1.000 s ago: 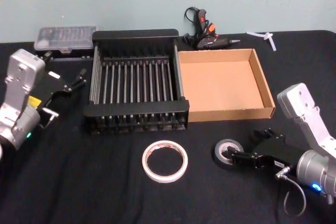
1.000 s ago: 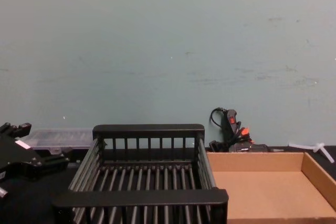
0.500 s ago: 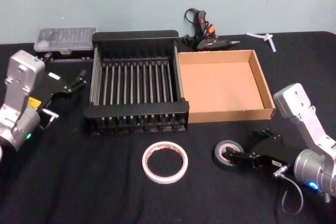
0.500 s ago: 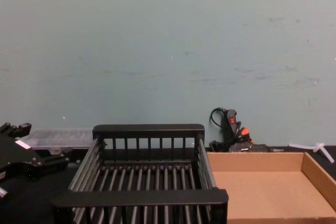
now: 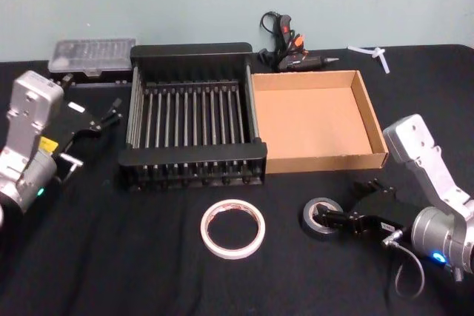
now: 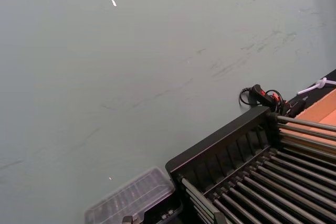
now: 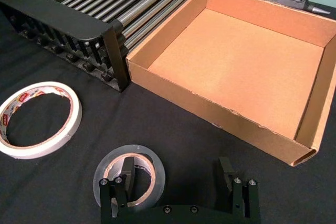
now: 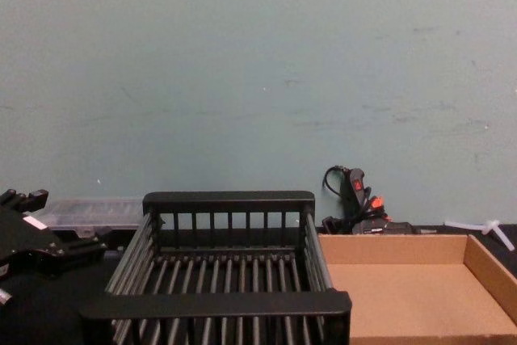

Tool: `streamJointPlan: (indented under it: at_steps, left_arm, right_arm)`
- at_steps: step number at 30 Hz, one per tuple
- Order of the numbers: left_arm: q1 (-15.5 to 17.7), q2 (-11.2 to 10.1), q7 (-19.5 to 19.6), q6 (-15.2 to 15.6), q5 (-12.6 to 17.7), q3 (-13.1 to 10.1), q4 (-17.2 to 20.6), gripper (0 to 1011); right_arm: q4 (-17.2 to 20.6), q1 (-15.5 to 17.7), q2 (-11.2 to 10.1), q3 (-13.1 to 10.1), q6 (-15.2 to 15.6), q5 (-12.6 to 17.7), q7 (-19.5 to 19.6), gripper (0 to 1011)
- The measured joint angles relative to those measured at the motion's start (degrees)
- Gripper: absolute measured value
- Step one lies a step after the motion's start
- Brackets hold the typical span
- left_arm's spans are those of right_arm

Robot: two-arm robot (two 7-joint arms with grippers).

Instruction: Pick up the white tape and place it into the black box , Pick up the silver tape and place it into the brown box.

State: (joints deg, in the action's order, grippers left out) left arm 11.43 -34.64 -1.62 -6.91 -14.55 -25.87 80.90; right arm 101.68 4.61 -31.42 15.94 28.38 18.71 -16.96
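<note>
While both tapes stay put, right gripper (image 5: 342, 213) edged back slightly.

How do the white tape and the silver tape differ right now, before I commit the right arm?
The white tape is the wider ring, pale with red print inside; the silver tape is smaller and dark grey with a pale core. The white tape lies untouched in front of the black box, while the right gripper, open, has one finger inside the silver tape's core. Both lie flat on the black table, outside the boxes.
</note>
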Motion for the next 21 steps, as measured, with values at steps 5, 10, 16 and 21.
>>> streamJointPlan:
  at_steps: [5,10,16,21]
  left_arm:
    - [0.0,0.0,0.0,0.0,0.0,0.0,0.0,1001]
    - [0.0,0.0,0.0,0.0,0.0,0.0,0.0,1001]
    - [0.0,0.0,0.0,0.0,0.0,0.0,0.0,1001]
    - [0.0,0.0,0.0,0.0,0.0,0.0,0.0,1001]
  right_arm:
    - [-0.2,-0.2,0.3,0.0,0.1,-0.3,-0.3,1002]
    - [-0.5,-0.3,0.6,-0.1,0.3,-0.7,-0.5,1002]
    - [-0.6,-0.3,0.8,-0.1,0.5,-1.0,-0.8,1002]
    - [-0.5,-0.3,0.8,0.0,0.6,-1.4,-0.8,1002]
